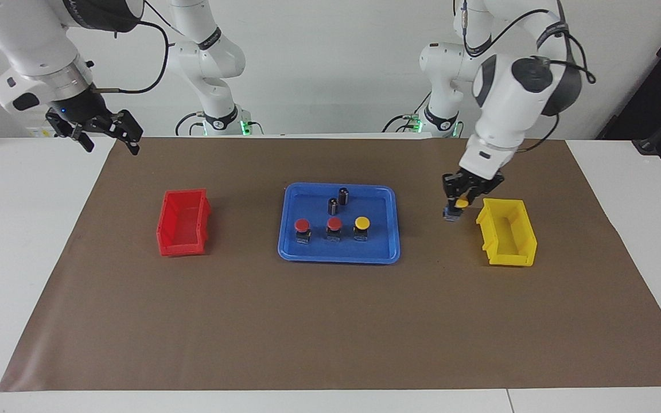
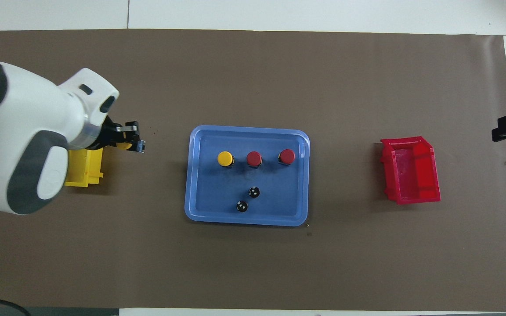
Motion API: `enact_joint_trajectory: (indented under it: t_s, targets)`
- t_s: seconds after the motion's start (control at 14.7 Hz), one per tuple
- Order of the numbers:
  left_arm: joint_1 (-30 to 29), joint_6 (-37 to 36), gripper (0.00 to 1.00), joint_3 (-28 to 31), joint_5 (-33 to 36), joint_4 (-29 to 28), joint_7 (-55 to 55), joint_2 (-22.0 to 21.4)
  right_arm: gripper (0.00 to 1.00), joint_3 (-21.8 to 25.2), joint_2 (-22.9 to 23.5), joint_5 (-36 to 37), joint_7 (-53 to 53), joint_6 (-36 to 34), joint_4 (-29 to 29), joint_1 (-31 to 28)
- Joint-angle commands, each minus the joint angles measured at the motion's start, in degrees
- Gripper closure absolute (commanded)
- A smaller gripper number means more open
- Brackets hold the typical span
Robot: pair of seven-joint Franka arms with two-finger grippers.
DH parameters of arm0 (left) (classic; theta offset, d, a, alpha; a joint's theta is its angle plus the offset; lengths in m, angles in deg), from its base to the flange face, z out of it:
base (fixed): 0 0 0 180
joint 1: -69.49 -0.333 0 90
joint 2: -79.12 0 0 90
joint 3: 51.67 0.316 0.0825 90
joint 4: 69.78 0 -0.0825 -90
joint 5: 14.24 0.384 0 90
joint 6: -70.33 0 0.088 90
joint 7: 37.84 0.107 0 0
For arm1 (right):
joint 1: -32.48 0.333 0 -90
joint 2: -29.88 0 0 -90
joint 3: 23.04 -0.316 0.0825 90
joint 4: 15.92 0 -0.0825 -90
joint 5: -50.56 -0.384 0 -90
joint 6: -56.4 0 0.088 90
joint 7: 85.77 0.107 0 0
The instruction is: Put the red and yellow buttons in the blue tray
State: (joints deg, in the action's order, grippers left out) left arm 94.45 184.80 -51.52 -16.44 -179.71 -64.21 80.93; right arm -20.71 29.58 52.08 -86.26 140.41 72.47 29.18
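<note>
The blue tray [image 1: 339,256] [image 2: 246,219] lies mid-table. In it stand two red buttons [image 1: 302,225] [image 1: 334,223] and one yellow button [image 1: 362,222] in a row; in the overhead view they are the reds [image 2: 287,156] [image 2: 254,158] and the yellow [image 2: 225,158]. My left gripper [image 1: 455,207] [image 2: 128,142] is shut on the second yellow button [image 1: 462,203] [image 2: 124,145], well above the mat between the tray and the yellow bin. My right gripper [image 1: 109,135] is open and empty, raised by the middle of the mat's edge at its own end, waiting.
Two dark capless cylinders [image 1: 343,195] [image 1: 333,206] stand in the tray, nearer to the robots than the buttons. A yellow bin [image 1: 507,232] [image 2: 84,169] sits toward the left arm's end, a red bin [image 1: 184,222] [image 2: 411,169] toward the right arm's end.
</note>
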Motion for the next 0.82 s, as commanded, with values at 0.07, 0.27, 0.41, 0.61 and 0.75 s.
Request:
enact_joint_trajectory:
  t_s: [0.07,0.27,0.41,0.61,0.75]
  targets:
    - [5.5,5.4,0.99,1.2,-1.2,-1.9,-4.8,2.2,0.00,-0.3,-0.9,0.1,-2.1,-0.9,1.6,-1.3]
    - [7.6,7.2,0.99,1.2,-1.2,-3.0,-6.2,3.2,0.00,-0.4,-1.4,0.1,-1.7,-1.1,2.1,-0.7]
    - [9.5,9.6,0.98,1.2,-1.2,-3.9,-7.6,5.0,0.00,-0.4,-1.4,0.1,-1.6,-1.0,2.1,-0.6]
    - [9.8,11.6,0.98,1.2,-1.2,-4.2,-8.4,6.7,0.00,-0.6,-1.4,0.1,-1.6,-1.0,2.1,-0.6]
    - [9.8,12.4,0.99,1.3,-1.2,-4.7,-8.3,6.7,0.00,-0.7,-1.4,0.1,-1.6,-1.1,2.1,-0.6]
